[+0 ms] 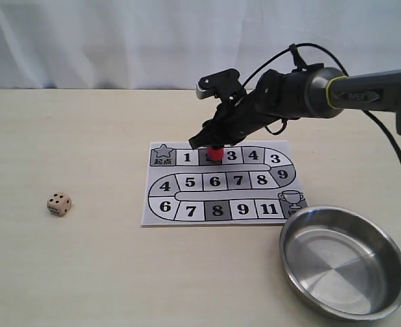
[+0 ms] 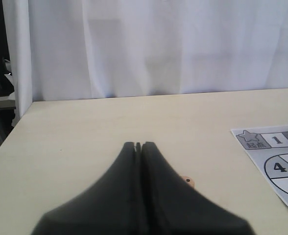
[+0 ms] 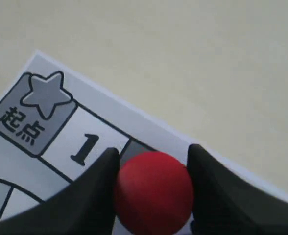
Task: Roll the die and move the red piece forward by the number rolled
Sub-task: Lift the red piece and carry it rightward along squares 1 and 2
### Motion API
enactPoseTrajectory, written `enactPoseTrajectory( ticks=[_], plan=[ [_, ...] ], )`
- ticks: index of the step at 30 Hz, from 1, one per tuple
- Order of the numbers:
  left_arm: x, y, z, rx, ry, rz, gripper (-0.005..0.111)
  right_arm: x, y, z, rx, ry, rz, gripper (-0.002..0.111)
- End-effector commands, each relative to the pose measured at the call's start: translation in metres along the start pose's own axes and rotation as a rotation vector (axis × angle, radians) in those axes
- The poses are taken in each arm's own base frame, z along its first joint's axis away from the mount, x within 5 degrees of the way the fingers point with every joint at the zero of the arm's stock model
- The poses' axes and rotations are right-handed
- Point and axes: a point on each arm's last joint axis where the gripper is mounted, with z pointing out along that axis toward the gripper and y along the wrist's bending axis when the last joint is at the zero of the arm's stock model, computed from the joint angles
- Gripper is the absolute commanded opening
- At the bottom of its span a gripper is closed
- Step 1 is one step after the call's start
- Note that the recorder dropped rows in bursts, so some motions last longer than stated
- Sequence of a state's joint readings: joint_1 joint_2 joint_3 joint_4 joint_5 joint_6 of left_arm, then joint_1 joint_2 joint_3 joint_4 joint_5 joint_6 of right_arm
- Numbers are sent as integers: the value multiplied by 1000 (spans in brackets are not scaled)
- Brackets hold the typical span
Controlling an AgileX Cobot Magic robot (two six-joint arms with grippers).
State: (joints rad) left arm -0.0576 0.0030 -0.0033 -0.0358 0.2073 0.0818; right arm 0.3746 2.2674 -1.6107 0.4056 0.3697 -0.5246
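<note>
White curtain (image 1: 84, 41) hangs behind the beige worktop (image 1: 84, 272). The right arm (image 1: 303, 92) reaches in from the right, angled downward over the printed board (image 1: 217, 197). The right fingers (image 3: 92, 191) are clamped on the red piece (image 3: 154, 191), one on each side. This piece is a smooth cylinder at the dark square between 1 and 3 in the top row. The left fingers (image 2: 154, 186) are pressed together, empty. The die (image 1: 59, 204), beige with black pips, lies well left of the board.
</note>
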Motion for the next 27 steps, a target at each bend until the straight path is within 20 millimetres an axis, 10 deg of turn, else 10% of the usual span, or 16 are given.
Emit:
enactPoseTrajectory(
  ticks=[1,12,27],
  plan=[
    [0,0,0,0,-7,1,0,16,3,19,-13,63,2,4],
    [0,0,0,0,-7,1,0,15,3,17,-14,66,-5,4],
    [0,0,0,0,-7,1,0,-24,-4,-42,78,-32,-198,4]
  ],
)
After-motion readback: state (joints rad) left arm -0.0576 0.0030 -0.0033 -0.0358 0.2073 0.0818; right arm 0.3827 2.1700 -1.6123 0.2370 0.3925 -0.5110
